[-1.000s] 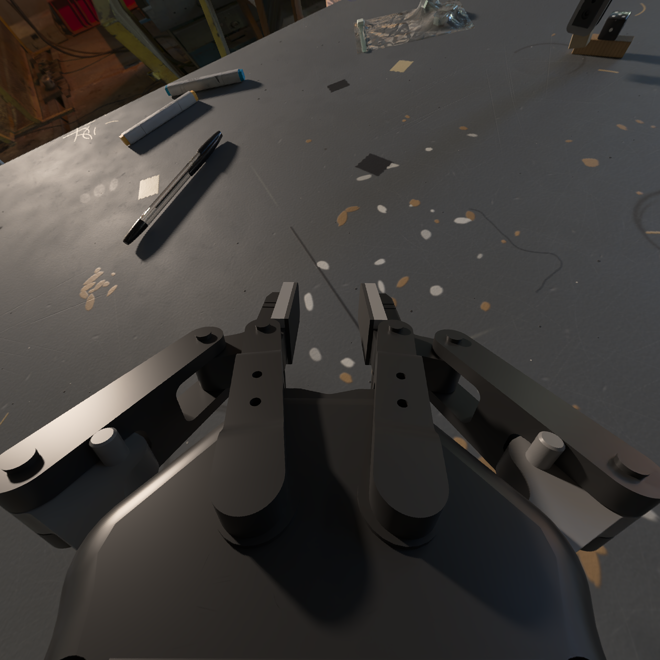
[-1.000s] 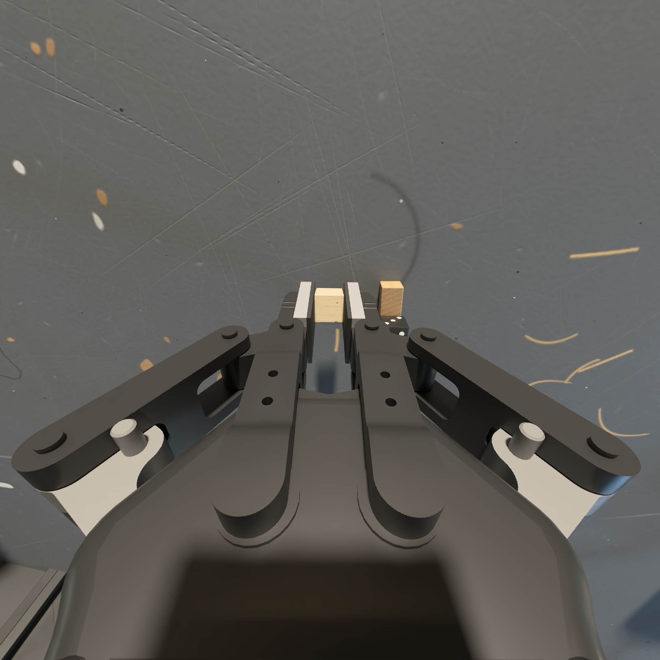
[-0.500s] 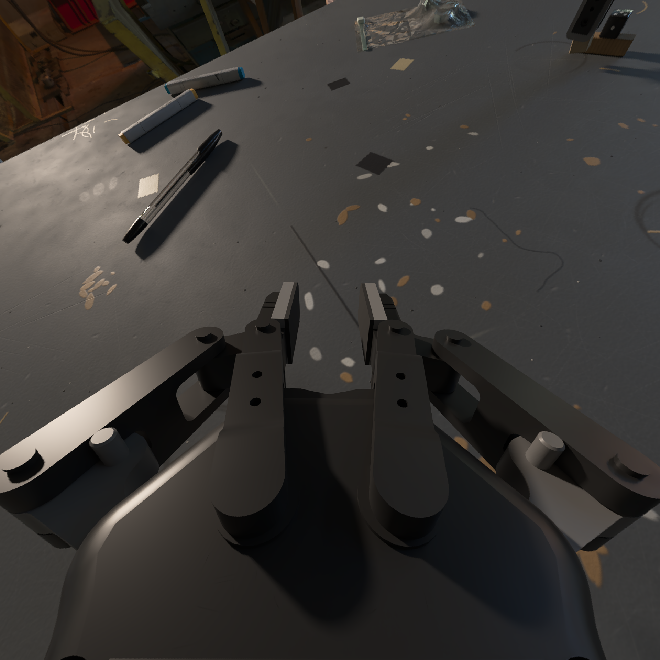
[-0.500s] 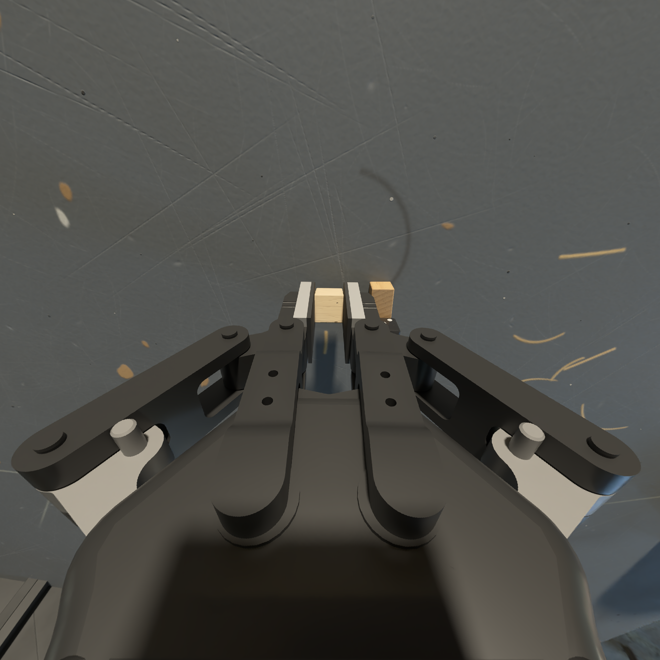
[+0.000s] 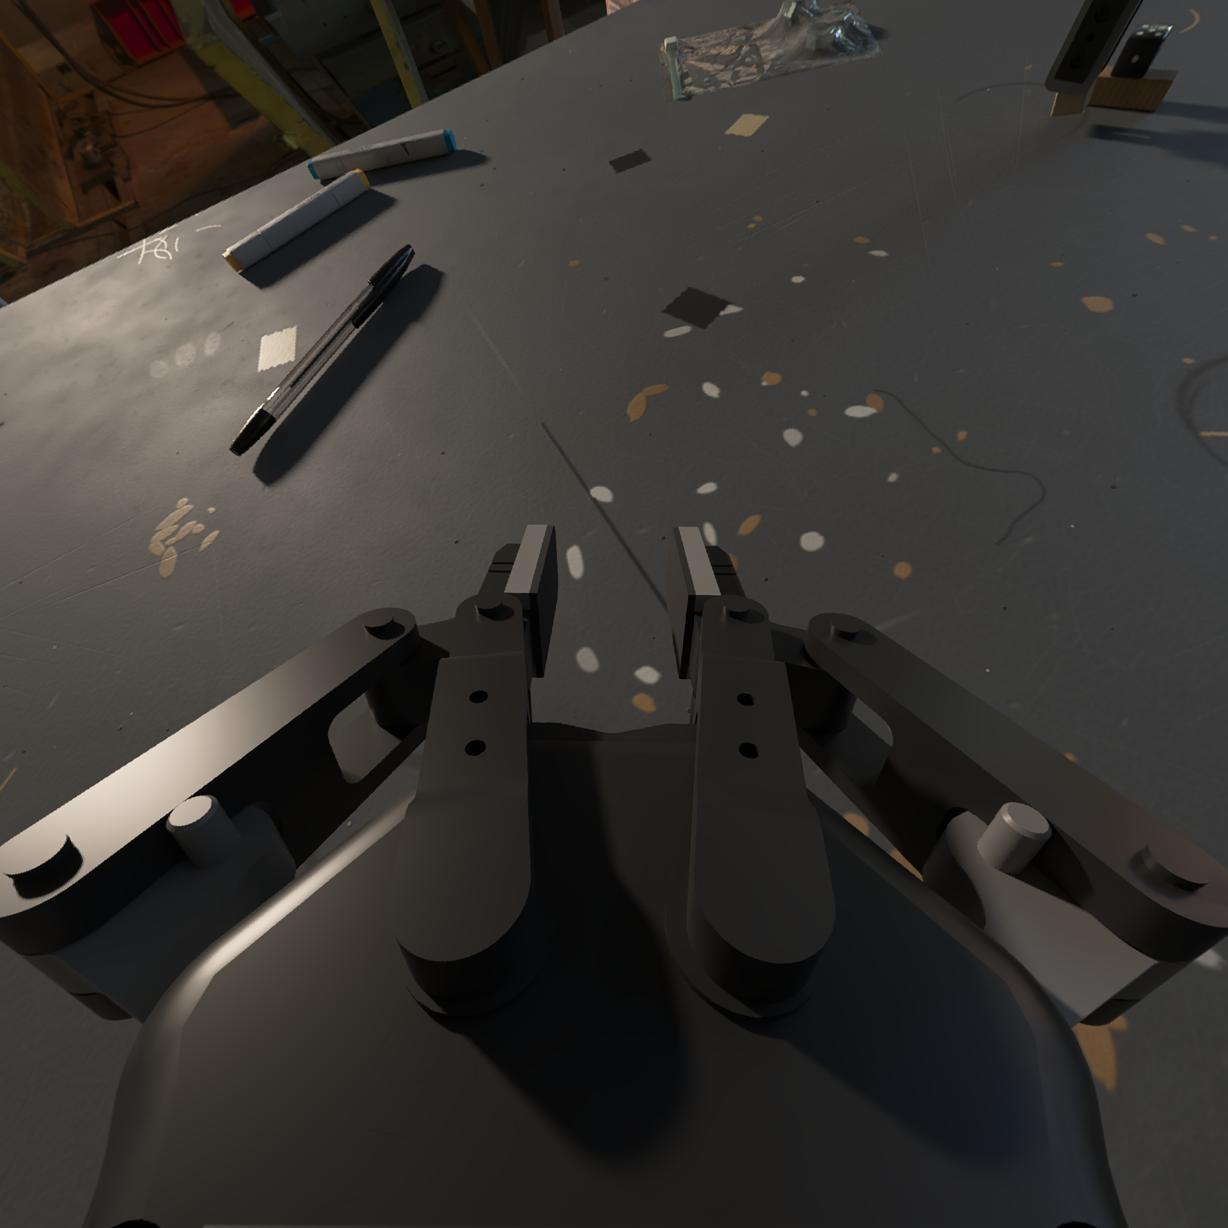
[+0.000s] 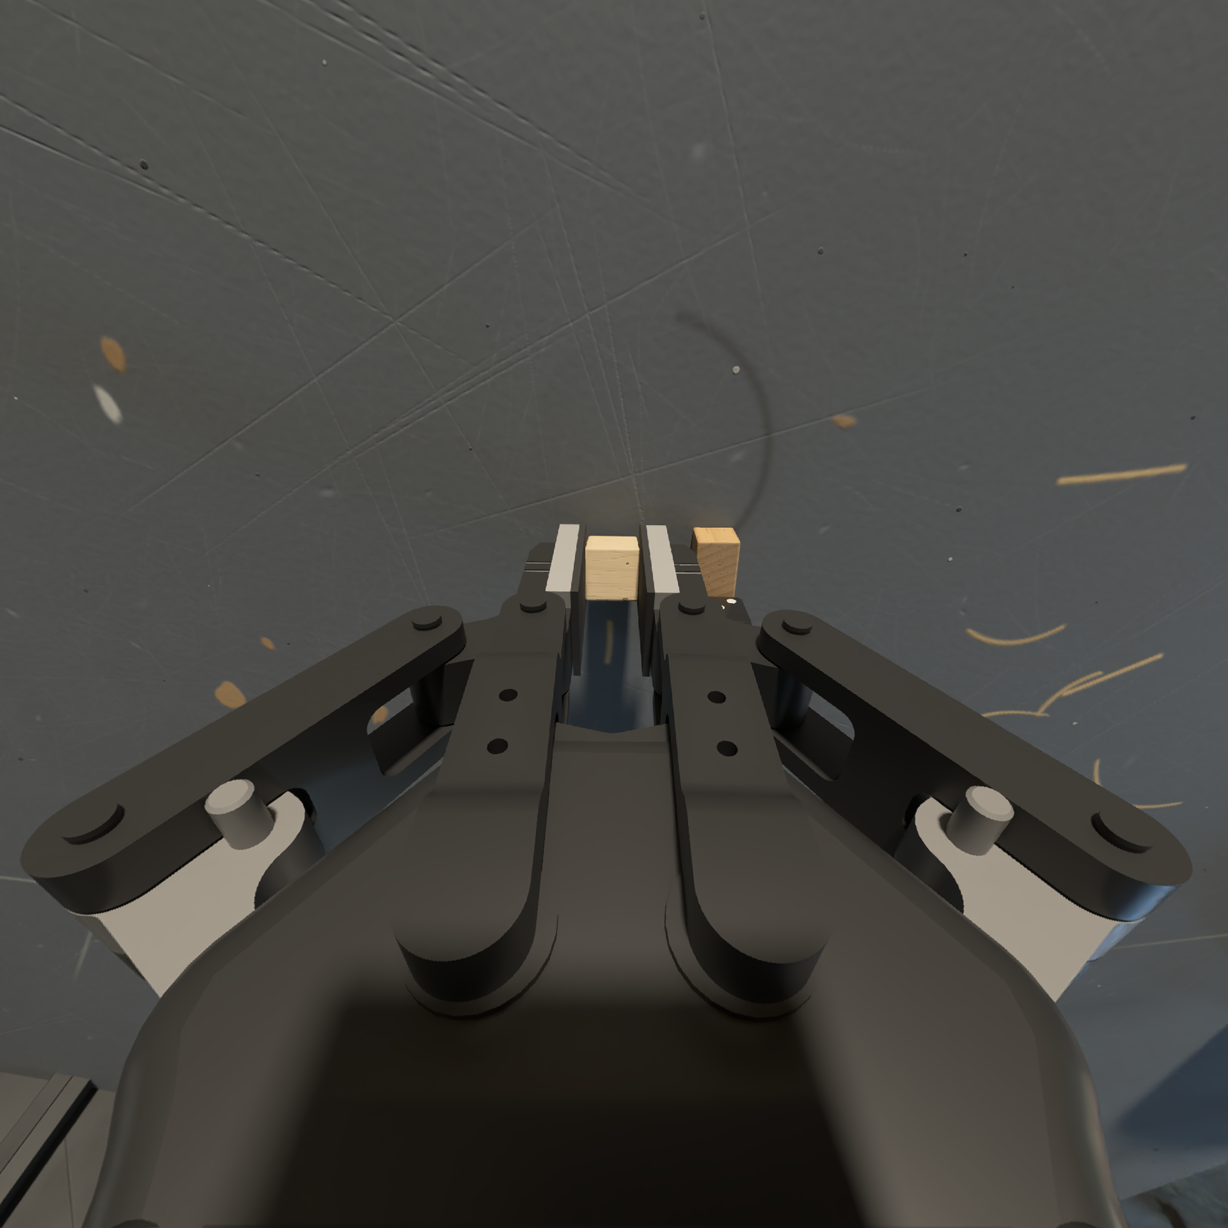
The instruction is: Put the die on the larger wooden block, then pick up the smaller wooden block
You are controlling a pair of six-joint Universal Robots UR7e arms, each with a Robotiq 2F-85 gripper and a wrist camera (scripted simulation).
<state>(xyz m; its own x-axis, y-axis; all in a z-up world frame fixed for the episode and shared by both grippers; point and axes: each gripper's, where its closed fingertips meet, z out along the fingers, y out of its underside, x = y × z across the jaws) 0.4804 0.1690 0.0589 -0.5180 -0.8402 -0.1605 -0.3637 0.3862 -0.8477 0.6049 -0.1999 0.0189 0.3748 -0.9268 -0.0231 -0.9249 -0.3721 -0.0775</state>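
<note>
Right wrist view shows the right gripper (image 6: 612,565) pinching the smaller pale wooden block (image 6: 612,569) between its pads, above the scratched grey table (image 6: 399,266). Just beside it sits the larger tan wooden block (image 6: 719,558); the black die (image 5: 1141,52) rests on it. The left gripper (image 5: 613,585) hangs spread and empty near a black pen (image 5: 325,349).

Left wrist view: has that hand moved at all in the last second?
No. The left hand hasn't shifted: the black pen sits where it did in view.
</note>
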